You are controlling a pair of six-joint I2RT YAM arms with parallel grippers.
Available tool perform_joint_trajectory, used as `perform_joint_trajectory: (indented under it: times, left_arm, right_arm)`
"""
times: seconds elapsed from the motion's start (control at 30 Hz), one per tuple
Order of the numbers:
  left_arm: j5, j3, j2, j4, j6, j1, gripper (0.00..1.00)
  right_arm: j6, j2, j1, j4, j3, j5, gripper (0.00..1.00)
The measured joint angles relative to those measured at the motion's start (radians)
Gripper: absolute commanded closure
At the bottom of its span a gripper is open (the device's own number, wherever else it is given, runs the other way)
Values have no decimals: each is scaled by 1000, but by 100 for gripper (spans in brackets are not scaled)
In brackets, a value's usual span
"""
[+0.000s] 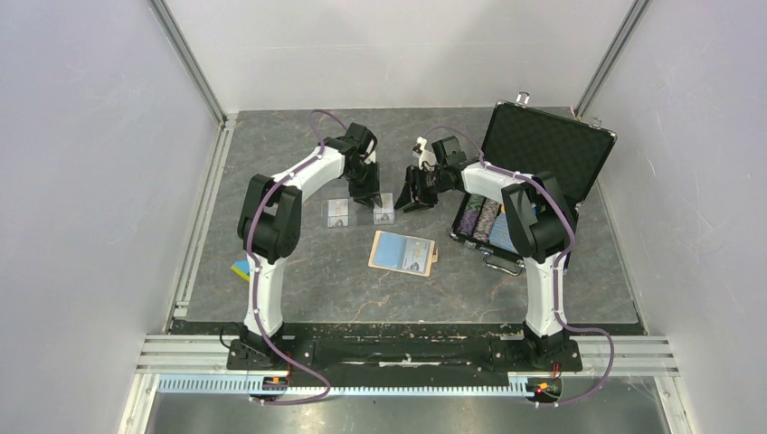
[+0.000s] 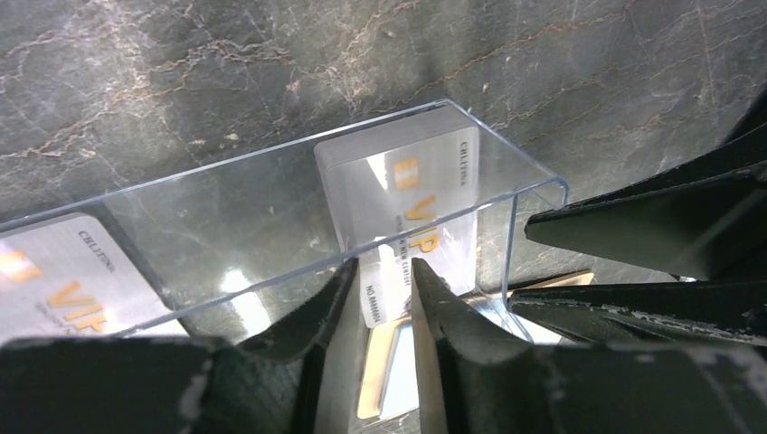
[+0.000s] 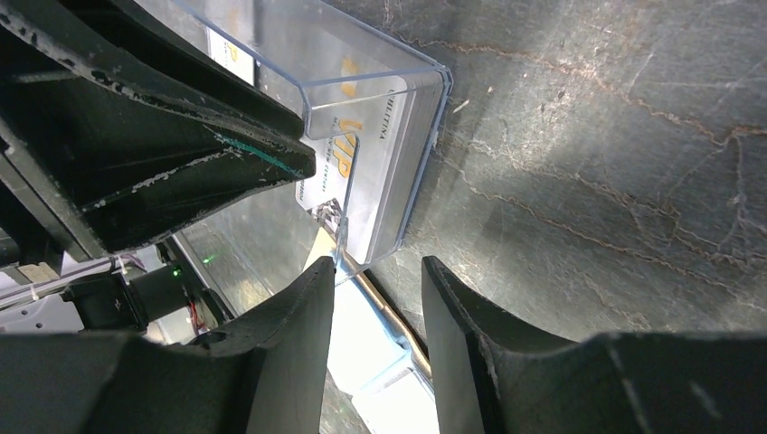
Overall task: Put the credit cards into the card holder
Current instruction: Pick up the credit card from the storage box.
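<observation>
Left gripper [image 2: 383, 271] is narrowly open, one stack of cards in a clear tray [image 2: 534, 231] just past its tips, the other stack [image 2: 63, 271] to its left. Right gripper [image 3: 378, 269], half open, empty, faces the tray's corner. Holder [image 1: 403, 251] lies on the near side of both.

stacks of credit cards [image 1: 337, 211] [image 1: 383, 213]: 2 | card holder [image 1: 402, 251]: 1 | clear tray [image 2: 253, 208]: 1 | black case [image 1: 543, 145]: 1 | arms [image 1: 271, 217] [image 1: 538, 217]: 2
</observation>
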Motion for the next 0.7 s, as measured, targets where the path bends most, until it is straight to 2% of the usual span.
perform_joint_trajectory:
  times: [0.17, 0.33, 0.47, 0.57, 0.7]
  left_arm:
    - [-22, 2, -2, -6, 0, -6, 64]
    - [-30, 2, -2, -9, 1, -8, 74]
    - [-38, 2, -2, -15, 1, -8, 77]
    - [-45, 2, -2, -17, 1, -10, 61]
    - [-53, 2, -4, -18, 3, -17, 60]
  right_arm:
    - [-2, 0, 0, 4, -5, -1, 58]
    - [-5, -4, -1, 3, -11, 0, 58]
    - [-10, -5, 1, -4, -29, -1, 58]
    - [-11, -6, 2, -6, -37, -1, 58]
    - [-17, -6, 2, -9, -45, -1, 58]
